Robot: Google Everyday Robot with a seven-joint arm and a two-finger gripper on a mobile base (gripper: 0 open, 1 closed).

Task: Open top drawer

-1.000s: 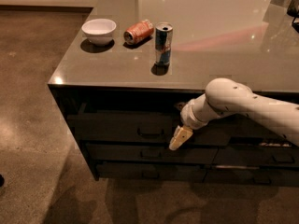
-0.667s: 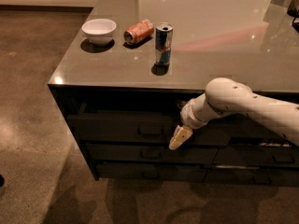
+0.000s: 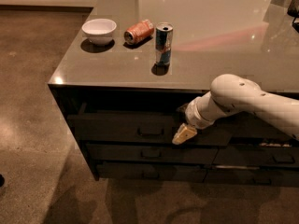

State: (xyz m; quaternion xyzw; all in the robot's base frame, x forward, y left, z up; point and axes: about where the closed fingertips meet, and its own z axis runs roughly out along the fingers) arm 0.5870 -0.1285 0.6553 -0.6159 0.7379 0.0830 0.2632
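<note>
The top drawer [image 3: 117,127] is the wide dark front just under the counter top, with a small bar handle [image 3: 150,132] at its middle. It seems to stand out a little from the cabinet, with a dark gap above it. My gripper [image 3: 184,134] hangs at the end of the white arm [image 3: 243,99], which reaches in from the right. The gripper is at the drawer front, a little right of the handle and not on it. Its cream tip points down and left.
On the grey counter [image 3: 210,45] stand a white bowl [image 3: 99,29] and an upright blue can [image 3: 163,43], with an orange can [image 3: 138,31] lying on its side. Two shallower drawers [image 3: 140,154] sit below the top one. Brown floor [image 3: 32,125] lies to the left.
</note>
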